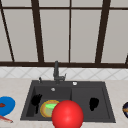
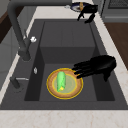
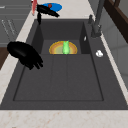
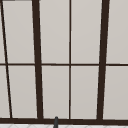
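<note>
A round plate with a yellow-orange rim (image 2: 51, 87) lies in the left basin of the black sink (image 1: 82, 95). A green cucumber-like piece (image 2: 60, 80) rests on the plate. My left hand (image 2: 100, 66) hovers above the plate's front side, open, its straight fingers reaching over the rim and holding nothing. In the front view the left hand (image 1: 36, 100) sits at the basin's left part. My right hand (image 1: 93, 103) hangs over the right basin with relaxed fingers, open and holding nothing. The right hand (image 3: 25, 55) is near the sink's front edge.
A big red ball (image 1: 67, 115) covers the sink's front edge in the front view. A blue plate (image 1: 6, 105) with a red utensil (image 1: 5, 118) lies on the left counter. A dark bowl (image 1: 125, 109) stands on the right counter. The faucet (image 1: 56, 72) rises behind the basins.
</note>
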Controlling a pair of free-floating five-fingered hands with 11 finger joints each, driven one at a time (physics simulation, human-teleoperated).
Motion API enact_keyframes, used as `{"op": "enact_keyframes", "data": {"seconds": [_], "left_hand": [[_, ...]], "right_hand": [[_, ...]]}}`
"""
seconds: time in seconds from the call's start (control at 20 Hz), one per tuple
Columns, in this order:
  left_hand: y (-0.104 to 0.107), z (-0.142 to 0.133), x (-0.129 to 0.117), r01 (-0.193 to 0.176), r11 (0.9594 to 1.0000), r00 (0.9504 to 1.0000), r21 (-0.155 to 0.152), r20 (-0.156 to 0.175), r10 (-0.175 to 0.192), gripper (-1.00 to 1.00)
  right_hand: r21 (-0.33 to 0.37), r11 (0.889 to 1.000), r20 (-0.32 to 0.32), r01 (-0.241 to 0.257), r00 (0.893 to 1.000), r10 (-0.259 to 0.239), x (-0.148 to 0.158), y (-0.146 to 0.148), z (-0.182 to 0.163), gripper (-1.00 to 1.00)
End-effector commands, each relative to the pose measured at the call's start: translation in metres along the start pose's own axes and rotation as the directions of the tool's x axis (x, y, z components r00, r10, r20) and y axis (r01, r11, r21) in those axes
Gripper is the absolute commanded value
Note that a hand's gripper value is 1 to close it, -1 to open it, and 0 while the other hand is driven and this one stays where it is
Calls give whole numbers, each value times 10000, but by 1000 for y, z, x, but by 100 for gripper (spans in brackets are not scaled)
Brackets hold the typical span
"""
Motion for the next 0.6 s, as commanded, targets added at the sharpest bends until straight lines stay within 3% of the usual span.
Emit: {"op": "enact_keyframes", "data": {"seconds": [0.0, 0.05, 0.15, 0.25, 0.55], "left_hand": [[0, -8, 0, 3, 9999, 9999, -136, -108, -4, -100], [0, -3, -1, 0, 10000, 10000, -3, -1, 0, -100], [-1, -6, -6, -89, 10000, 10000, 0, 5, 89, -100], [-1, -17, -22, -426, 9991, 9991, -48, -20, 426, -100], [-17, -39, -54, -668, 9977, 9977, -65, -97, 667, -100]], "right_hand": [[0, 10000, 0, 0, 10000, 0, 0, 0, 0, 0], [0, 10000, 0, 0, 10000, 0, 0, 0, 0, 0], [0, 10000, 0, 0, 10000, 0, 0, 0, 0, 0], [0, 10000, 0, 0, 10000, 0, 0, 0, 0, 0], [0, 10000, 0, 0, 10000, 0, 0, 0, 0, 0]]}}
